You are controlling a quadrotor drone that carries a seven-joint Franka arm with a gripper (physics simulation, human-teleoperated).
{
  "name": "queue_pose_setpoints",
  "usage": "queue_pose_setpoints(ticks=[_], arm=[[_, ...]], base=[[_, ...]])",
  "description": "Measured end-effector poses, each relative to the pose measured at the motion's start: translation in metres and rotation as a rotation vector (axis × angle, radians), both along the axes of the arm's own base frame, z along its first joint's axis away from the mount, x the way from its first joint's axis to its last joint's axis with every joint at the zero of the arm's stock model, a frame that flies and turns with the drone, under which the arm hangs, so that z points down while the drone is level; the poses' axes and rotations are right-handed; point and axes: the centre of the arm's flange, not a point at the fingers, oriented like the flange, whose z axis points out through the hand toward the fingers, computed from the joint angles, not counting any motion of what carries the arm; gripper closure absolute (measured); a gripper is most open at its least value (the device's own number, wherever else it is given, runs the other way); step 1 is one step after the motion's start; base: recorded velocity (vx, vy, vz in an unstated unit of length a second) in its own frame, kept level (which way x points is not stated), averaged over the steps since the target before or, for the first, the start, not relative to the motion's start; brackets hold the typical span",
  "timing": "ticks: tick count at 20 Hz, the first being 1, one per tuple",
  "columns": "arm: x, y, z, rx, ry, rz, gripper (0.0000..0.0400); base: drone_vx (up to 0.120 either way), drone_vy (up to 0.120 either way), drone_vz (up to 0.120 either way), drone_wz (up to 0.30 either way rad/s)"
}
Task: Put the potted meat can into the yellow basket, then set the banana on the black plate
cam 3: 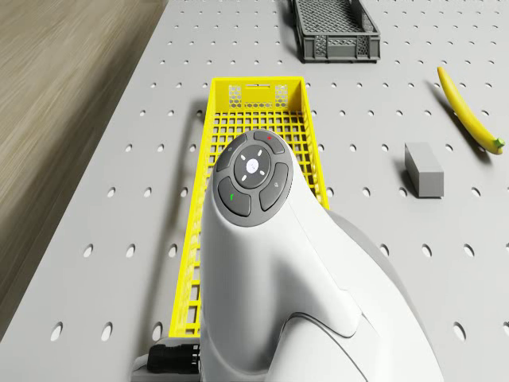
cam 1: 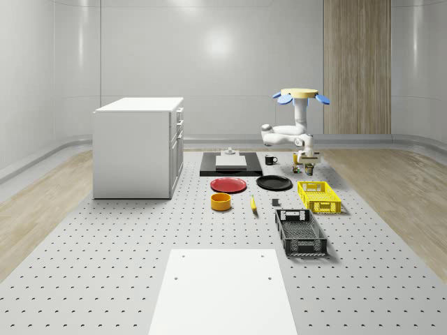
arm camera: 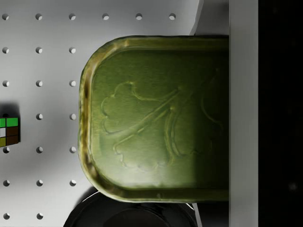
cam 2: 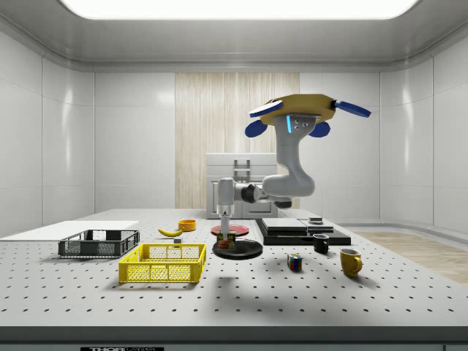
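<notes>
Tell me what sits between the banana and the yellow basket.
In the drone view, a small grey block lies on the table between the banana and the yellow basket; it touches neither.

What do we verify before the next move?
1. Tool down at potted meat can: ok.
2. Can secured for lifting: cannot tell.
3. Yellow basket empty: ok.
4. Drone hovering, close to the basket: ok.
5. Banana lying free, nothing on it: ok.
6. Black plate bare: ok.
</notes>
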Motion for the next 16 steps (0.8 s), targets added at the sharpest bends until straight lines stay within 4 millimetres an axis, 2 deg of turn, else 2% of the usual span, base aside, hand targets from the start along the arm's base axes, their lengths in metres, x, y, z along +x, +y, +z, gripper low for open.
queue_pose_setpoints(ticks=[16], arm=[[0.0000,0.0000,-0.0005,0.000,0.000,0.000,0.0116]], base=[[0.120,0.000,0.000,0.000]])
